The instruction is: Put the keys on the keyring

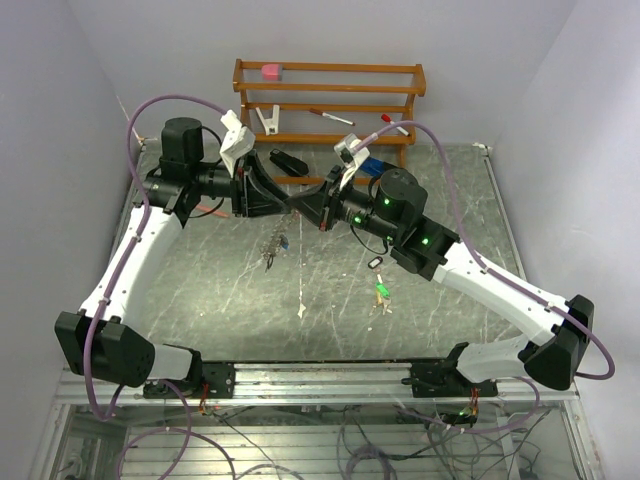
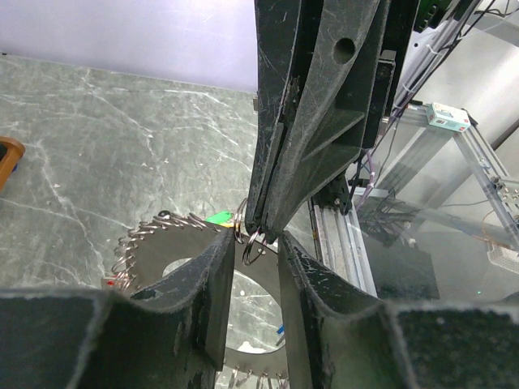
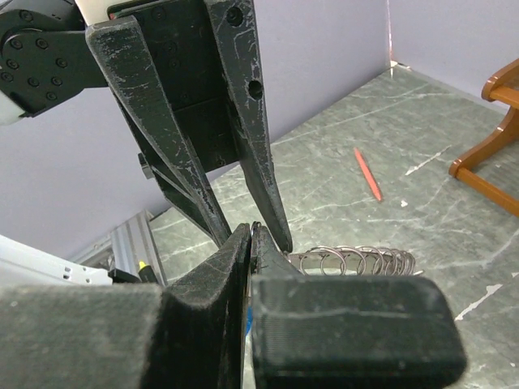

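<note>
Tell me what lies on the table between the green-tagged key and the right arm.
A small dark-tagged key, lying apart from the green-tagged key; the top view shows it.

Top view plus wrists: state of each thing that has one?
right gripper, fingers shut on the keyring's wire
left gripper, fingers apart, flanking the right gripper's tips
keyring, hanging from the right gripper, keys dangling
green-tagged key, loose on table
black-tagged key, loose on table
red pen, lying flat on table

Grey marbled table (image 1: 200,290) with a wooden rack (image 1: 330,90) at the far edge, a red pen (image 3: 366,173), and loose keys (image 1: 381,295) right of centre.
</note>
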Action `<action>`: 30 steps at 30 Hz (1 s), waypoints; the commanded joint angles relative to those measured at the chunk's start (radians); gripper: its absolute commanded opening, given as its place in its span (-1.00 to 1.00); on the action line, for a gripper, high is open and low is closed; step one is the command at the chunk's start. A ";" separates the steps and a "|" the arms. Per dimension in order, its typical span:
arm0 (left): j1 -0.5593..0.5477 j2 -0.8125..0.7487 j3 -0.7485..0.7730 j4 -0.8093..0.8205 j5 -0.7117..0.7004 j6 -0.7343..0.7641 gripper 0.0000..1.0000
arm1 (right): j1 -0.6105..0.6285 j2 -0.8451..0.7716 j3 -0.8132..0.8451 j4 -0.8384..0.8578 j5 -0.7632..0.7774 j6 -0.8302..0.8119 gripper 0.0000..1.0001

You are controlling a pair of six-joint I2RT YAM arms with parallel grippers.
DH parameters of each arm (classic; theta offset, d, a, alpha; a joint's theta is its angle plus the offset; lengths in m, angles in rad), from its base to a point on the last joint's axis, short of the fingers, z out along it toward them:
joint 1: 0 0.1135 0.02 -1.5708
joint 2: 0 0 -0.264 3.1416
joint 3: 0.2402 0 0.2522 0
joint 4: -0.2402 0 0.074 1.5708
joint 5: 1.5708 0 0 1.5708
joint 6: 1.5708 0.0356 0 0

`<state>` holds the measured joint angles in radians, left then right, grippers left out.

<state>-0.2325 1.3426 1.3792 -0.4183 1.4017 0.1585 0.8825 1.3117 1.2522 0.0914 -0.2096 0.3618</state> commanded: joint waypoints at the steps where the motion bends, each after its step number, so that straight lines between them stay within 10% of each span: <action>1: -0.013 -0.015 0.000 -0.008 -0.026 0.013 -0.25 | -0.003 -0.015 0.035 0.073 0.011 -0.001 -1.00; 30: -0.039 0.014 0.115 -0.227 -0.209 0.078 0.28 | -0.003 -0.014 0.044 0.060 0.026 -0.003 -1.00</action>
<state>-0.2501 1.3525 1.4590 -0.6075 1.2385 0.2089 0.8825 1.3113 1.2530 0.1001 -0.1894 0.3618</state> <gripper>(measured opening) 0.653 0.007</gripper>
